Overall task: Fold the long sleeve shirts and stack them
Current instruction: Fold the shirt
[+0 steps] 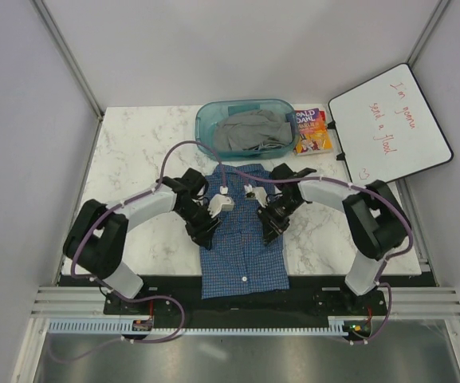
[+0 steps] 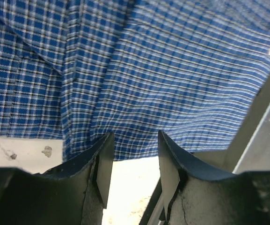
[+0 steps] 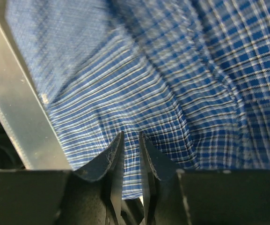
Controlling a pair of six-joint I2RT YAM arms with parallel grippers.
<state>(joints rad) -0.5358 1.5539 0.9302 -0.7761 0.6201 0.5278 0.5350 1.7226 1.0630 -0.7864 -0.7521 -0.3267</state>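
One blue fine-checked long sleeve shirt [image 1: 244, 263] lies on the marble table, folded into a long narrow strip with white buttons down the front. My left gripper [image 1: 210, 226] is at the shirt's left edge. In the left wrist view the shirt [image 2: 172, 70] lies just beyond my left gripper [image 2: 135, 136], which is open with the shirt's edge showing between its fingertips. My right gripper [image 1: 271, 226] is at the shirt's right edge. In the right wrist view my right gripper [image 3: 131, 135] is nearly closed, with the shirt's [image 3: 172, 84] edge between its fingers.
A teal bin [image 1: 206, 120] with grey cloth [image 1: 249, 132] in it stands at the back of the table. A colourful book [image 1: 311, 132] and a whiteboard [image 1: 389, 124] lie at the back right. A metal rail [image 1: 245, 302] runs along the front edge.
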